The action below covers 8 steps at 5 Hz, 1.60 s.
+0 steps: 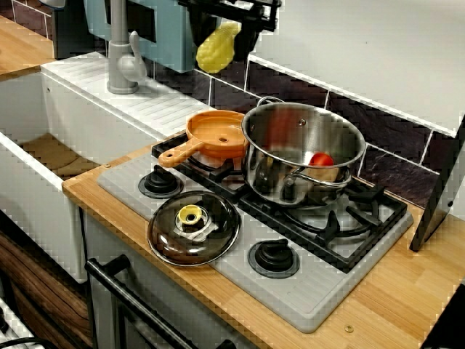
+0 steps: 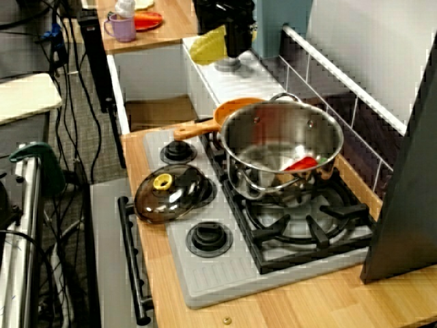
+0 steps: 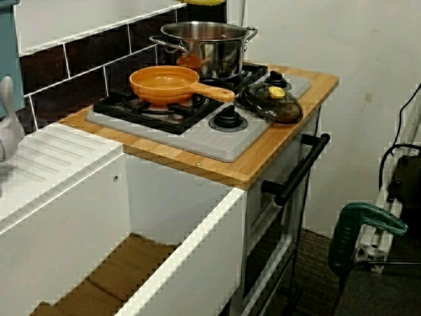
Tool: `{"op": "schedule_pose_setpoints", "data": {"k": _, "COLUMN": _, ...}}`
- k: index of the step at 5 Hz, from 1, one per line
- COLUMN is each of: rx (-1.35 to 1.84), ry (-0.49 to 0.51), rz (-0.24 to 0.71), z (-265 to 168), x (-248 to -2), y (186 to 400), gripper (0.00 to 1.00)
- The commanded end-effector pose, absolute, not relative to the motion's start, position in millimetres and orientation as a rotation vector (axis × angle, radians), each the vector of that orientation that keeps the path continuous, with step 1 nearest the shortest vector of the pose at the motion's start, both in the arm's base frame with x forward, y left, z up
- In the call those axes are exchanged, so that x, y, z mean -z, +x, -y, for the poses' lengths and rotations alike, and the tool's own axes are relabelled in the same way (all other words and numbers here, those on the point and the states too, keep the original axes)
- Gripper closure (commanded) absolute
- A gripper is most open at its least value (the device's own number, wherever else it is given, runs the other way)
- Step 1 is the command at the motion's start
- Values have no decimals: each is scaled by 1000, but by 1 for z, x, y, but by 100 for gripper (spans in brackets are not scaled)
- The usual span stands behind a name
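1. I am watching the faucet (image 1: 122,62) standing left of the jaws and lower down, on the ribbed white drainboard (image 1: 156,102). The white sink (image 1: 29,182) is dropping away further left, as the front view frames it.
2. I am seeing the gripper (image 1: 224,22) hanging at the top edge of the front view, mostly cropped. Its jaws are clenching a yellow piece (image 1: 216,47), which is dangling straight beneath them, clear of the drainboard. In the view from the stove end, the gripper (image 2: 225,34) is showing that yellow piece (image 2: 208,46) at its side.
3. I am finding the orange pan (image 1: 216,134) almost straight below the jaws and well apart from them. It is sitting on the rear burner grate with its handle pointing towards the front left.
4. I am spotting the glass lid (image 1: 193,227) with its yellow knob much further below the jaws. It is lying on the grey stove top (image 1: 312,291) between two black dials.
5. I am looking at the steel pot (image 1: 301,149) below the jaws and to their right, standing upright on the grate just beside the pan — I cannot tell whether the two are touching. A red item (image 1: 321,159) is lying inside the pot.
6. I am noticing a dark panel (image 1: 439,196) far to the right of the jaws, leaning on the wooden counter (image 1: 392,298).
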<state>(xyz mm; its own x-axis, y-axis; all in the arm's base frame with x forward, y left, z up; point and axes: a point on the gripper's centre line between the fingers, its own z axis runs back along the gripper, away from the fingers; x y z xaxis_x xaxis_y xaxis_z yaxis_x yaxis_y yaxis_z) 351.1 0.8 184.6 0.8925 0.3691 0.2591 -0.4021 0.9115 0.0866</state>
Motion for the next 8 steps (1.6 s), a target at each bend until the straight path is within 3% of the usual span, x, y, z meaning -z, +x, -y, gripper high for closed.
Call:
{"op": "schedule_pose_setpoints", "data": {"k": 1, "rx": -426, "ry": 167, "rz": 290, "z": -33, "x": -193, "y": 341, "gripper": 100}}
{"op": "schedule_pose_setpoints", "data": {"k": 4, "rx": -453, "ry": 162, "rz": 296, "z": -36, "x": -172, "y": 346, "gripper": 100}}
{"op": "schedule_pose_setpoints", "data": {"k": 6, "rx": -444, "ry": 192, "rz": 273, "z": -29, "x": -144, "y": 352, "gripper": 100}}
{"op": "schedule_pose_setpoints", "data": {"k": 8, "rx": -458, "ry": 193, "rz": 257, "z": -29, "x": -138, "y": 356, "gripper": 100}}
